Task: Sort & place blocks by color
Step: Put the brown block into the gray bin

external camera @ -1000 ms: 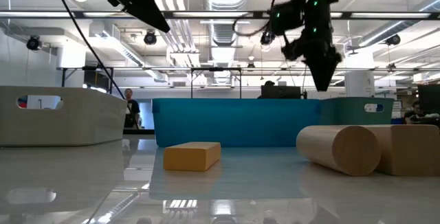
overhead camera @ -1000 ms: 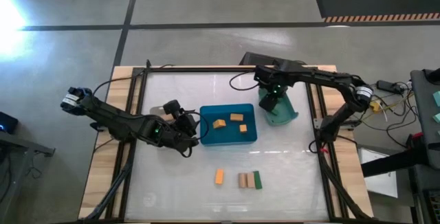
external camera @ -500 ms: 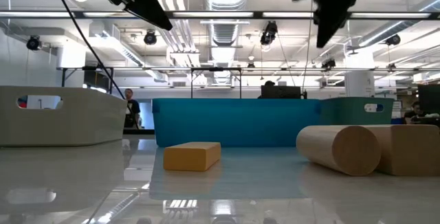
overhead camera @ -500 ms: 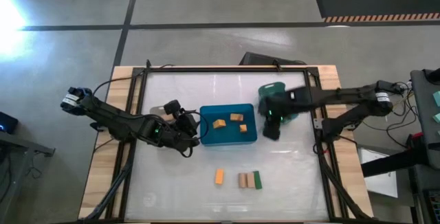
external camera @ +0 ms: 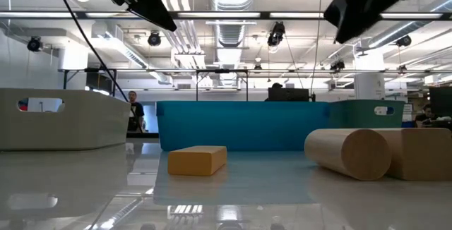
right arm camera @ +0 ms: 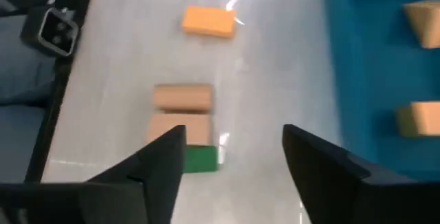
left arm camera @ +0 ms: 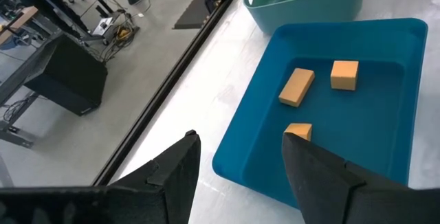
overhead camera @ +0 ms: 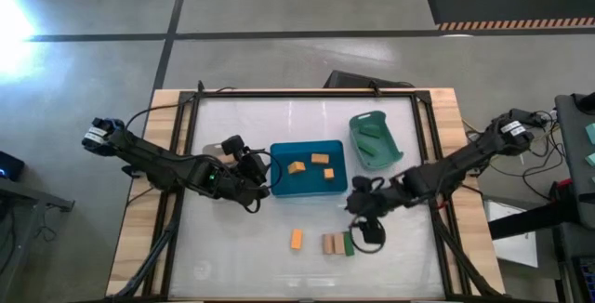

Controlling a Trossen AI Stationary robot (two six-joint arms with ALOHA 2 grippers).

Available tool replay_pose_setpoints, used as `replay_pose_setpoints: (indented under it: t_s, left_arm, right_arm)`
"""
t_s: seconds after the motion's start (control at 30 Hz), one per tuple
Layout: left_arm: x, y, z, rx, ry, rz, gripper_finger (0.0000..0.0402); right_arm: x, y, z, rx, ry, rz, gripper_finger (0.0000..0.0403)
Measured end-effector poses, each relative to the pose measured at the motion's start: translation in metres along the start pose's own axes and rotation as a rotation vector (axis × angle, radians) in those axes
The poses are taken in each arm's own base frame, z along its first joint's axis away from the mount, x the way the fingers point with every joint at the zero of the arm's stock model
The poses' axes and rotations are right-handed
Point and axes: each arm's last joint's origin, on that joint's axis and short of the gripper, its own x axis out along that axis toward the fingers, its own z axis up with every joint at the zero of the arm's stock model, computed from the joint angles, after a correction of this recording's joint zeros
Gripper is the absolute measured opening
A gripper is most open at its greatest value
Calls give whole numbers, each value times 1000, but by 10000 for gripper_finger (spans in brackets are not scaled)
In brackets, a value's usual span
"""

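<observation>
Left gripper (overhead camera: 257,180) waits spread beside the blue bin (overhead camera: 279,187), where three orange blocks (overhead camera: 297,167) lie sorted. Right gripper (overhead camera: 364,233), fingers apart (nothing between them), hovers by the green block (overhead camera: 347,243), likely to collect it.

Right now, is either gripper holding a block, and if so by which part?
Nothing is held. The right gripper is open above the green block, and the left gripper is open beside the blue bin.
</observation>
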Motion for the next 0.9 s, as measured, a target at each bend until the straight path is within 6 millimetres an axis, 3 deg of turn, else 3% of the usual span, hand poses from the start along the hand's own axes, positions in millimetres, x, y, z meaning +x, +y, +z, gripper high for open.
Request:
replay_pose_setpoints:
  t_s: [0.23, 0.47, 0.7, 0.9]
  left_arm:
    - [-1, -2, 5, -142, -36, -21, 189]
    - [-15, -16, 14, -239, -132, -117, 189]
    - [-20, -20, 16, -256, -153, -142, 189]
    - [-20, -20, 17, -261, -159, -143, 189]
  right_arm:
    - [21, 19, -25, -98, -100, 24, 292]
    - [36, 53, -49, -221, -155, -90, 273]
    - [55, 68, -53, -264, -128, -113, 261]
    - [71, 63, -52, -266, -86, -143, 272]
